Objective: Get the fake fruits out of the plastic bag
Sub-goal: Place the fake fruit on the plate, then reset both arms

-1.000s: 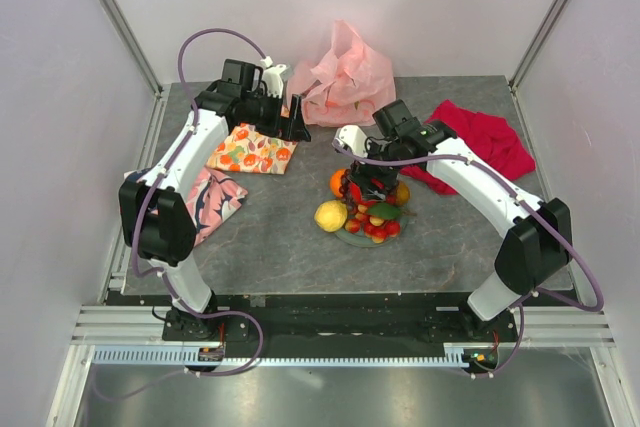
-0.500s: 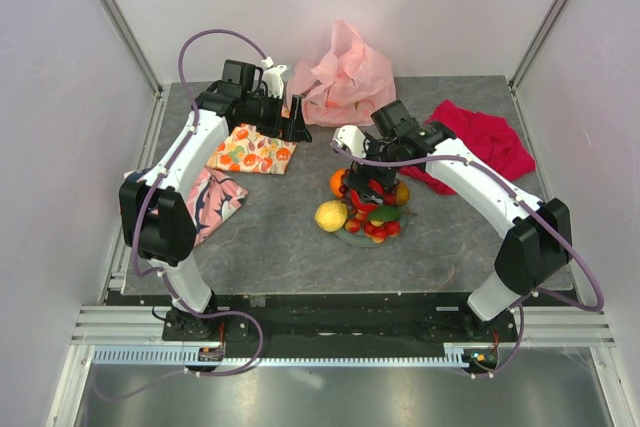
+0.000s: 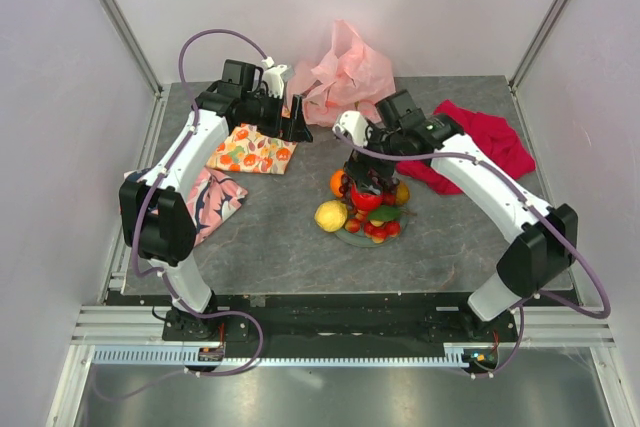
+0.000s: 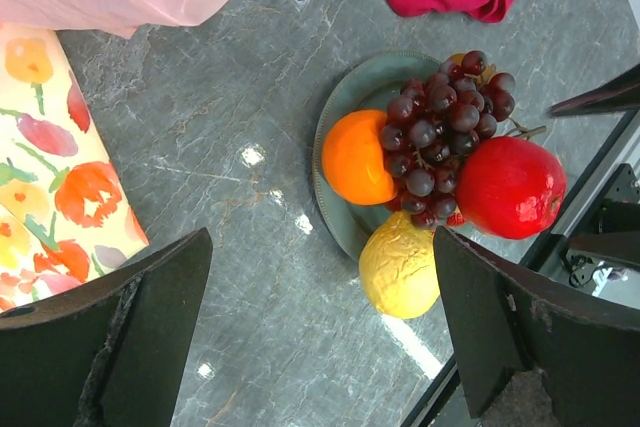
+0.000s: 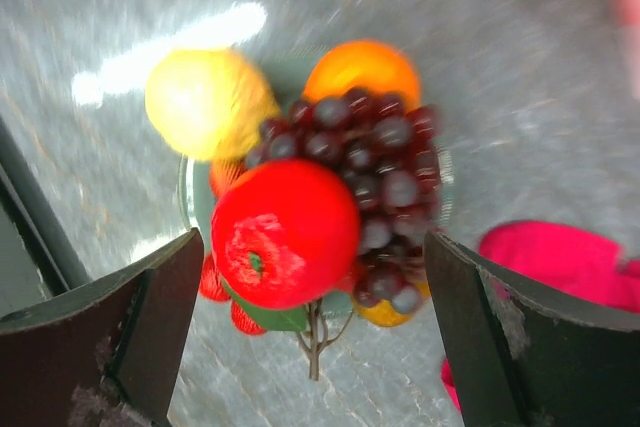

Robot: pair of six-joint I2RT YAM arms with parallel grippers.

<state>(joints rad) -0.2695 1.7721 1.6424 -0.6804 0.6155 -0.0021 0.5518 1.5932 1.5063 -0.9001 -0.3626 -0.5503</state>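
Top view, bag: one plastic bag (image 3: 345, 75) lies just past the left gripper (image 3: 297, 119), which is spread apart.
Top view, fruits: one pile of fake fruits (image 3: 365, 205) on one green plate (image 3: 350, 239), right under the right gripper (image 3: 366, 183), outside the bag.
Top view, cloths: three. A flower-printed cloth (image 3: 252, 150) lies beside the left gripper, a pink-and-navy cloth (image 3: 215, 202) nearer its base, and a red cloth (image 3: 487, 137) beside the right arm.
Left wrist view, plate: it holds one orange (image 4: 355, 159), one grape bunch (image 4: 437, 137) and one red apple (image 4: 510, 187). One lemon (image 4: 400, 267) touches its rim, between the wide-apart fingers (image 4: 120, 332).
Right wrist view, blurry: the fingers (image 5: 515, 337) are spread wide and hold nothing. The same four fruits sit below them.
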